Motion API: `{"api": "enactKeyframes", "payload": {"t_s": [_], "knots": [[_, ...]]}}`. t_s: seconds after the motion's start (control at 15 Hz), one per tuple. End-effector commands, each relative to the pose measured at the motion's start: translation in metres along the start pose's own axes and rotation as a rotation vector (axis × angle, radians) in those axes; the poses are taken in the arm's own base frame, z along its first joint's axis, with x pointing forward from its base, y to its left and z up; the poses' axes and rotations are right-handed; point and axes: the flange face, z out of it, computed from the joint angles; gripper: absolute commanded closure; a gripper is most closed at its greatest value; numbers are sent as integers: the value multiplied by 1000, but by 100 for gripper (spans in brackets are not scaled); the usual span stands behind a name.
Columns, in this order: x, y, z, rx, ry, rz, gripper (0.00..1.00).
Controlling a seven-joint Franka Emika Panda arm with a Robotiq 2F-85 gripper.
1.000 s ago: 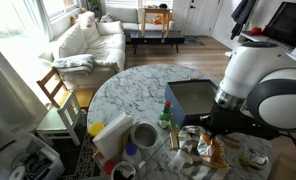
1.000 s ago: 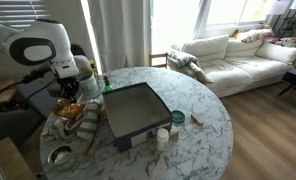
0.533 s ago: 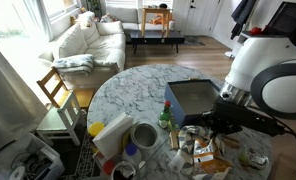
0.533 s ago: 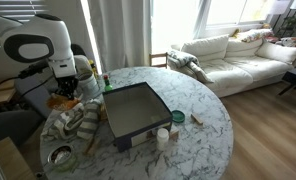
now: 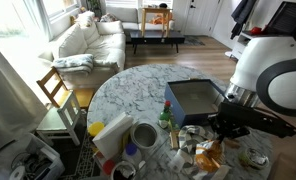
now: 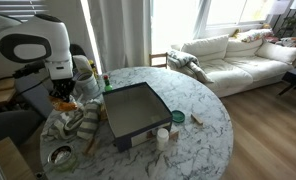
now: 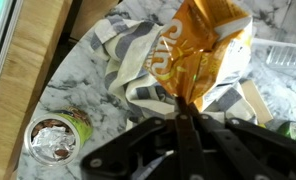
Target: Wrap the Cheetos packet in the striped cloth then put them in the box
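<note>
while my gripper (image 7: 183, 112) pinches the cheetos packet (image 7: 203, 50) by its edge above the striped cloth (image 7: 138, 60), beside the box (image 6: 135, 110), i'd lower it centred before folding.

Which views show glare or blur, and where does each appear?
Wrist view: the glossy orange Cheetos packet catches bright highlights, and the dark claw pinching its edge is soft and out of focus. In both exterior views: window daylight washes out the white sofa, while the blue-walled box stays evenly lit.
</note>
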Motion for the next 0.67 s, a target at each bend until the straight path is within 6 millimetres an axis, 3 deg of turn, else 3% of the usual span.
{"api": "enactKeyframes", "payload": {"t_s": [0.0, 0.47, 0.6], "knots": [[1, 20, 12, -52, -5, 9, 100], [12, 22, 29, 55, 151, 45, 100], [19, 9, 28, 92, 175, 61, 100]]}}
